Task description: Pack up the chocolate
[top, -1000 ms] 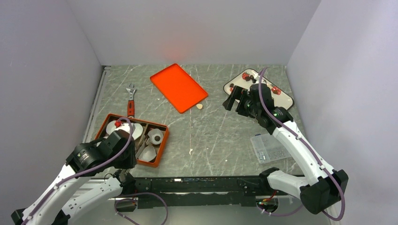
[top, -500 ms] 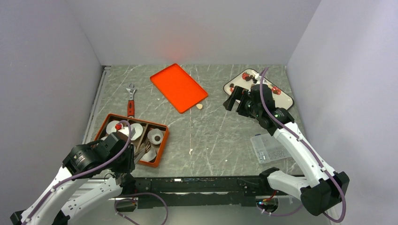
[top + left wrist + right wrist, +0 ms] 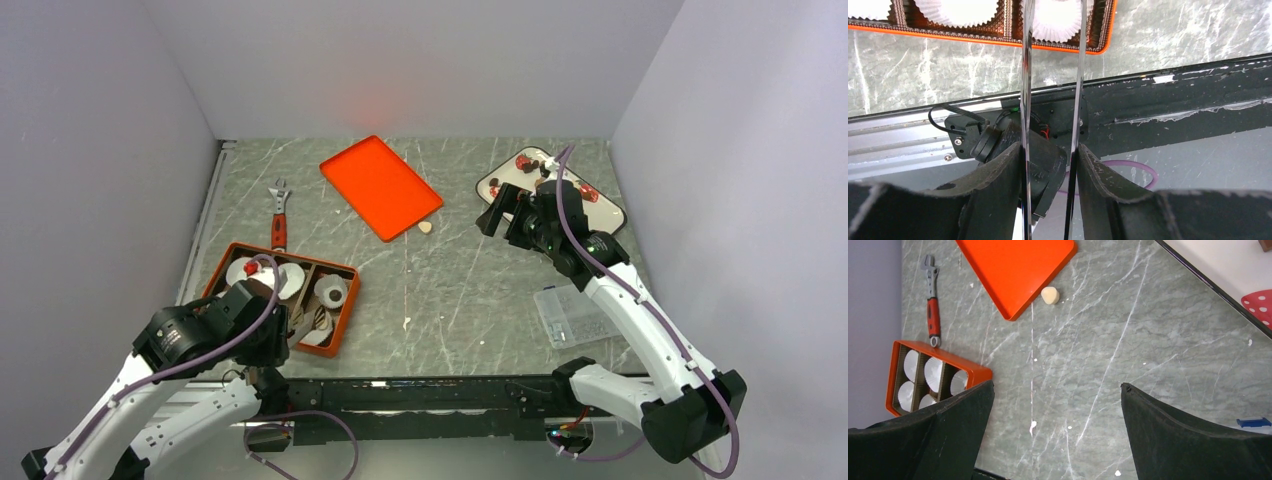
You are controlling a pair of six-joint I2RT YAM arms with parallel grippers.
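A tan round chocolate [image 3: 426,227] lies on the table by the orange lid's near corner; it also shows in the right wrist view [image 3: 1050,295]. Small dark chocolate pieces [image 3: 546,171] lie on the white strawberry-print tray [image 3: 610,211], and one brown piece [image 3: 1266,244] shows at that view's corner. My right gripper [image 3: 493,214] is open and empty, above the tray's left end. My left gripper [image 3: 1049,150] is part open on metal tongs [image 3: 1024,75], whose blades reach over the orange box [image 3: 342,306] of white paper cups [image 3: 1055,25].
An orange lid [image 3: 380,186] lies at the back middle. A red-handled wrench [image 3: 278,215] lies behind the box. A clear plastic case [image 3: 575,315] lies under my right arm. Grey walls close in the left, back and right.
My left gripper has opened a little. My right arm has hardly moved.
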